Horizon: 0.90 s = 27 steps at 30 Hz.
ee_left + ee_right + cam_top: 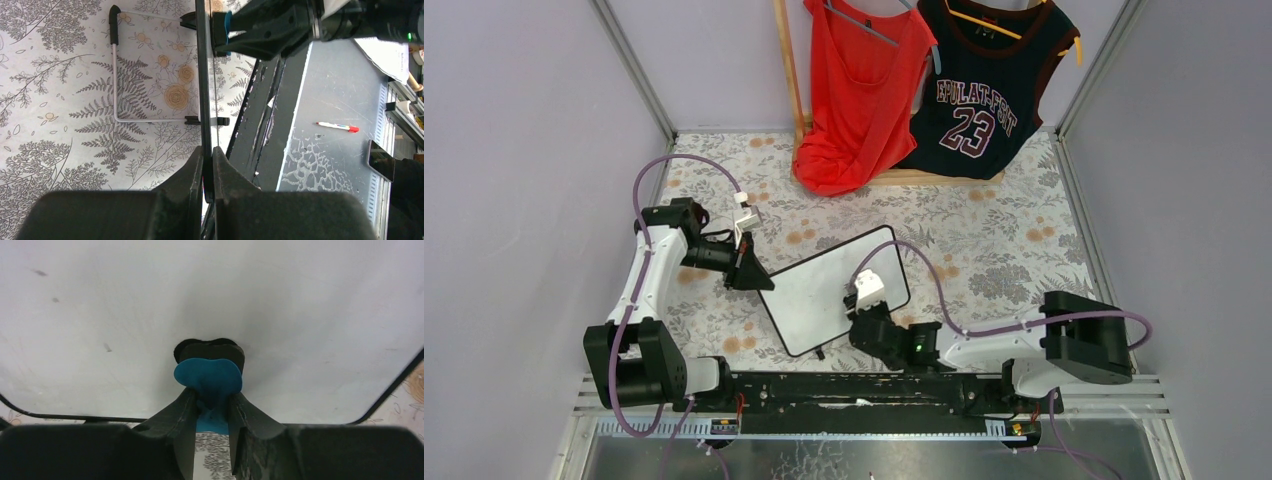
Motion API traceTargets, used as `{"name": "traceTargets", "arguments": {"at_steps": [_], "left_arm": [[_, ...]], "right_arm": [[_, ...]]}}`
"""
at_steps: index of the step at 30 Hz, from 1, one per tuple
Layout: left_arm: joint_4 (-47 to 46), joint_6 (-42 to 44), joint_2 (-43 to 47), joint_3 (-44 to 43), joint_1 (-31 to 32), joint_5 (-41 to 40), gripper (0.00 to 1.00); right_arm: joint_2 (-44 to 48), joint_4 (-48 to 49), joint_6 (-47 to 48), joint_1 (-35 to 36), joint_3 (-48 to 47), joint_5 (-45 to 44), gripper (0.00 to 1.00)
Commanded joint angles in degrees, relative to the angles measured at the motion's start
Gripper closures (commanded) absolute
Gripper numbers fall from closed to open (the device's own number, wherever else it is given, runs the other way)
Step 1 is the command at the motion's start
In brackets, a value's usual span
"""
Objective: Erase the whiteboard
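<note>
Edgewise, whiteboard [814, 300] within left gripper [208, 161]

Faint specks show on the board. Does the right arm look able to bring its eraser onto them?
Probably yes: the eraser rests on the board, nothing lies between it and the specks; the left fingers pinch only the board's edge.

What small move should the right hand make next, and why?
Probably slide the blue eraser toward the faint dark specks left on the whiteboard. The right hand holds it against the board, the left hand clamps the board's edge, and the rest looks clean.
</note>
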State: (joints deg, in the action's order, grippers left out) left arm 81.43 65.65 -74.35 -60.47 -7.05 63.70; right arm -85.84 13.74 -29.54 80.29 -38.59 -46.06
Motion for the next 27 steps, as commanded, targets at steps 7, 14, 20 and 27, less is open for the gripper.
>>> {"name": "traceTargets", "arguments": {"at_steps": [7,14,20,27], "left_arm": [[1.8,3.2,-0.2,-0.1,1.4,1.0,1.00],[1.8,3.1,-0.3,-0.2,1.4,1.0,1.00],[1.8,3.0,-0.1,-0.1,1.5,0.9,1.00],[1.7,2.8,-0.6,-0.2,1.4,0.8,1.00]], "right_arm": [[14.5,-2.9,-1.3,-10.2,10.8,-2.8,1.00],[17.9,-5.4,0.2,-11.2,10.4,-4.3,1.00],[25.6,-11.4,1.4,-11.2,6.7,-4.2,1.00],[28.3,-28.3,1.7,-11.1,-7.3,-1.8,1.00]]}}
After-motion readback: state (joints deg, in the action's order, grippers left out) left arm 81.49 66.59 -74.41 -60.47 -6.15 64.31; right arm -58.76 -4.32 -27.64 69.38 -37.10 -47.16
